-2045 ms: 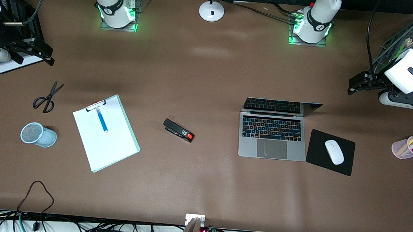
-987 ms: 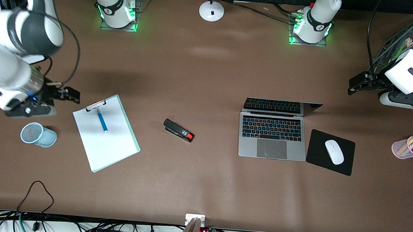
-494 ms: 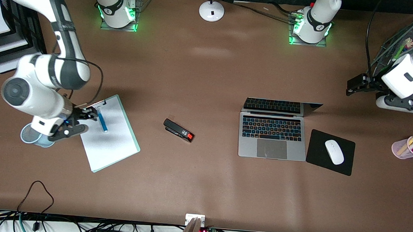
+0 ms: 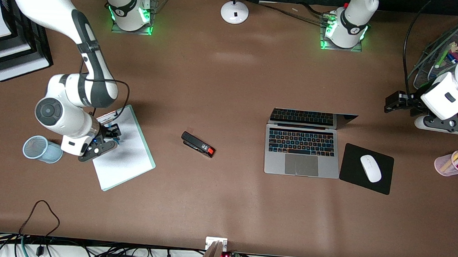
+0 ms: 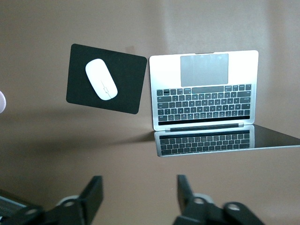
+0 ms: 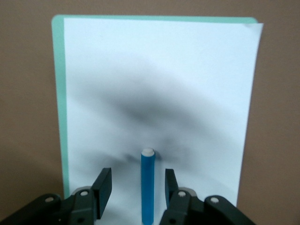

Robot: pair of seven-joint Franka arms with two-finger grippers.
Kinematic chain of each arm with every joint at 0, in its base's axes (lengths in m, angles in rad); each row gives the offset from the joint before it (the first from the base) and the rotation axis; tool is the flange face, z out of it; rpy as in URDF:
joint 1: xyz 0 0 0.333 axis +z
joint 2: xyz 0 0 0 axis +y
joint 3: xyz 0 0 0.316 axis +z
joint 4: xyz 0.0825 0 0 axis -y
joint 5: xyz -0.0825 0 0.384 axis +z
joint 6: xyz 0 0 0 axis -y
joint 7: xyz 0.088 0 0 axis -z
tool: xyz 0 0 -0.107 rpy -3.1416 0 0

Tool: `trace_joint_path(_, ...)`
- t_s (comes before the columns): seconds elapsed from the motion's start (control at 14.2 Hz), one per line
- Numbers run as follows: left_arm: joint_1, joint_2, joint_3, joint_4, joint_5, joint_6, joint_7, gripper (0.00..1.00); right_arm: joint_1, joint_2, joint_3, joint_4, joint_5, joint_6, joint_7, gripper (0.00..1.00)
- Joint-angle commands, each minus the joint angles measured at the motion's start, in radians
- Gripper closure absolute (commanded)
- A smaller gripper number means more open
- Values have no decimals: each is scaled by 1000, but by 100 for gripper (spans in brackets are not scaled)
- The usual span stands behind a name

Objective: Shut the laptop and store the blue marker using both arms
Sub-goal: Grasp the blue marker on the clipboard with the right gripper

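Note:
The blue marker (image 6: 147, 187) lies on the white paper of a green clipboard (image 4: 127, 160), toward the right arm's end of the table. My right gripper (image 4: 110, 134) is low over it and open, with one finger on each side of the marker in the right wrist view (image 6: 137, 178). It hides the marker in the front view. The laptop (image 4: 302, 158) stands open with its screen up, and also shows in the left wrist view (image 5: 204, 89). My left gripper (image 4: 393, 102) is open and empty (image 5: 139, 183), over bare table beside the laptop's lid end.
A black stapler with a red end (image 4: 198, 144) lies between the clipboard and the laptop. A white mouse (image 4: 370, 168) sits on a black pad (image 4: 351, 177) beside the laptop. A pink pen cup (image 4: 451, 164), an upright mesh cup (image 4: 43, 149) and a lamp base (image 4: 234, 12) also stand here.
My right arm has swung in from the table's end, over the clipboard and down round the marker. My left arm has shifted only slightly.

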Motion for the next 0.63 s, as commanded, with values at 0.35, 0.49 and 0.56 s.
trace_joint_path(0.35, -11, 10, -16, 33, -6, -78, 43, 99, -9, 67, 0, -2, 16, 76, -70, 55)
trace_joint_path(0.49, -19, 9, -31, 33, -9, -79, 41, 99, -9, 75, -1, -1, 16, 81, -70, 60)
trace_joint_path(0.56, -19, 9, -42, 33, -12, -85, 35, 99, -10, 75, -1, -1, 16, 81, -70, 61)
